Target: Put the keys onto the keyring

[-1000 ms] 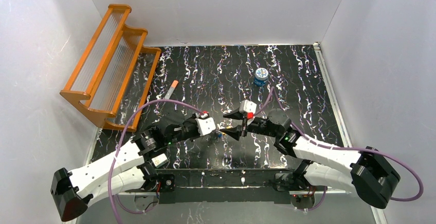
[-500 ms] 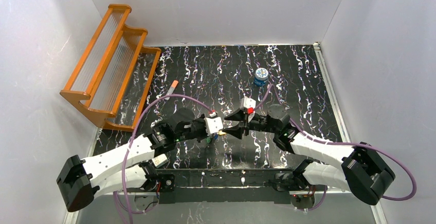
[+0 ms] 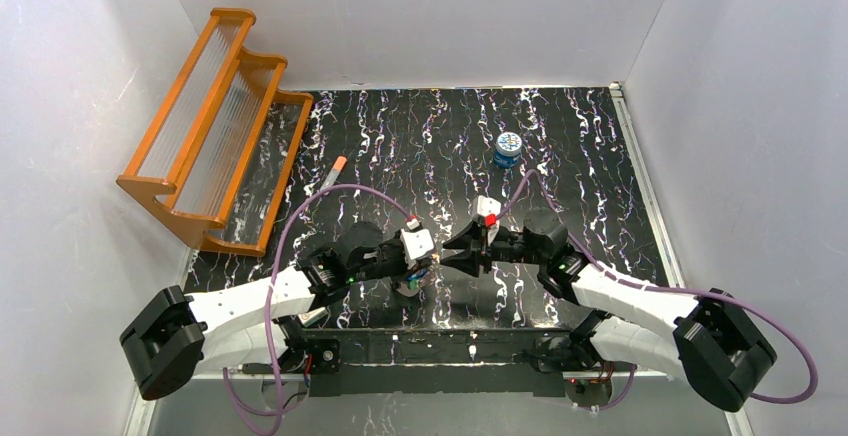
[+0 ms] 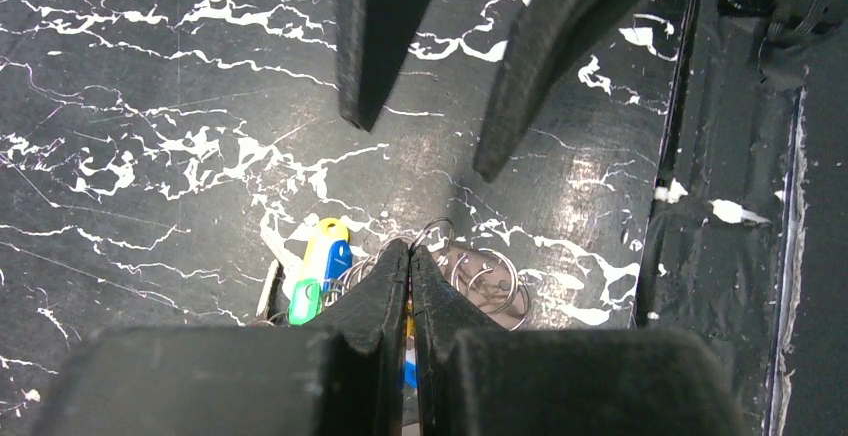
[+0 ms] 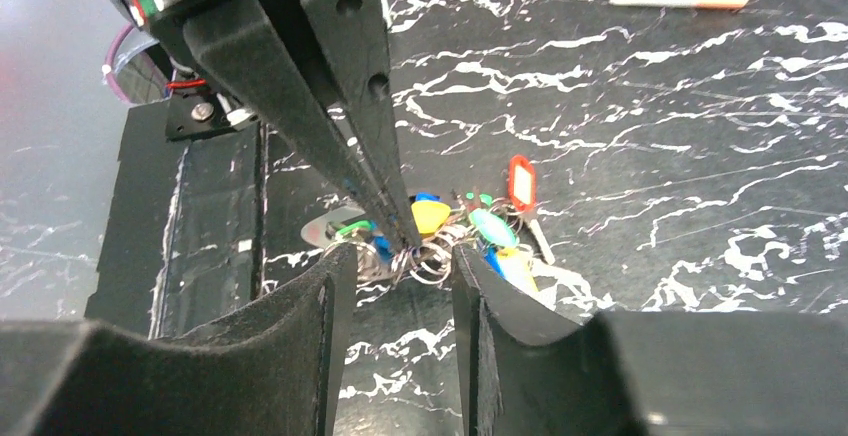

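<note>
Since the left gripper (image 4: 410,252), tips pressed together, sits in the wire rings (image 4: 488,278) of the keys (image 5: 432,216) bunched near the table (image 3: 600,156) front edge beside the pale keyring (image 5: 318,232), the half-spread right gripper (image 5: 400,261) still just short of them should close squarely on one ring.

The keys (image 5: 488,226) have red, green, yellow, blue heads; table (image 3: 420,146) black, white-veined.

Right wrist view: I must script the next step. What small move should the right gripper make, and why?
Probably close the right gripper: its jaws stand open just short of the wire rings, right at the shut left gripper, among the keys.
</note>
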